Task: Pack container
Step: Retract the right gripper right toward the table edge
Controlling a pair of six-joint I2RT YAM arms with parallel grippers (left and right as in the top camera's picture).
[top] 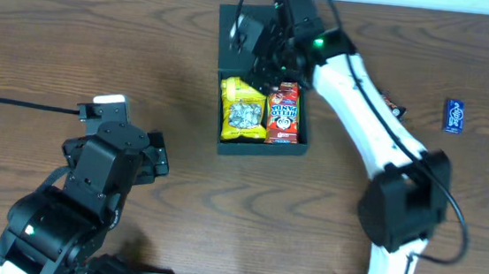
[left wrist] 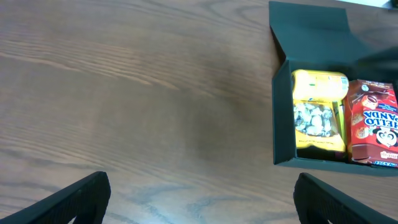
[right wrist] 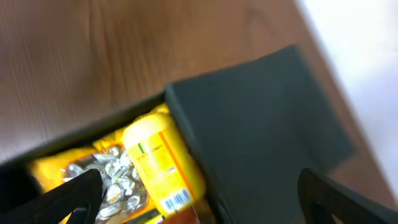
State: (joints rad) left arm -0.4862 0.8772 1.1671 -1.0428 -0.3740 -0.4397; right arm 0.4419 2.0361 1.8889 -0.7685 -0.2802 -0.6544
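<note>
The dark charcoal container stands at the table's far middle, its flap lid open and lying back. Inside it are a yellow snack pack and a red Hello Panda pack. Both also show in the left wrist view: container, yellow pack, red pack. My right gripper hovers over the container's back edge, open and empty; its view shows the yellow pack and the lid. My left gripper is open and empty over bare wood, left of the container.
A blue snack pack lies at the far right of the table. A small red-dark item lies partly hidden behind the right arm. The table is brown wood.
</note>
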